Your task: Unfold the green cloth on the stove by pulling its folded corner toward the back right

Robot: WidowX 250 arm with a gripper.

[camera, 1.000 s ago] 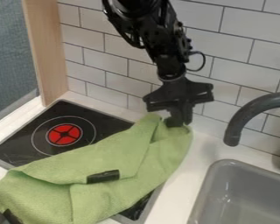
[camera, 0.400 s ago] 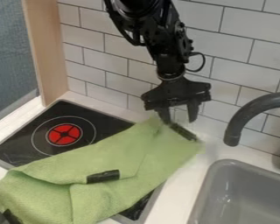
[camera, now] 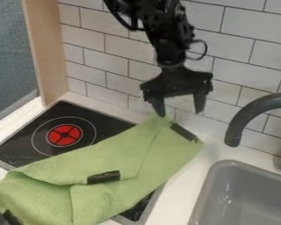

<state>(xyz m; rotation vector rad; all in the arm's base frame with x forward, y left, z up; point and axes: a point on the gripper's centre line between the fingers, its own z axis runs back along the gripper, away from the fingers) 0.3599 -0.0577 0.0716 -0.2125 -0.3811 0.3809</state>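
Camera view: from where I stand, the green cloth (camera: 116, 154) lies slantwise from the lower left of the frame to the middle, draped over the black cooktop (camera: 116, 124) and onto the pale counter (camera: 208, 153). Above its upper end hangs the gripper (camera: 179, 113), its two fingers spread well apart with no cloth pinched between them; whether the nearer fingertip brushes the fabric, I can't tell. I'd judge the cloth light, soft and floppy, unlikely to slip or break but quick to sag and bunch. The best hold looks to be a raised fold or the upper corner by the dark strip (camera: 184, 132), where it may be a little stiffer. The tiled wall (camera: 116, 72) rises close behind, limiting movement that way. Right of the cloth, a strip of counter runs to the sink (camera: 216, 169), with the faucet (camera: 239, 121) arching above it.
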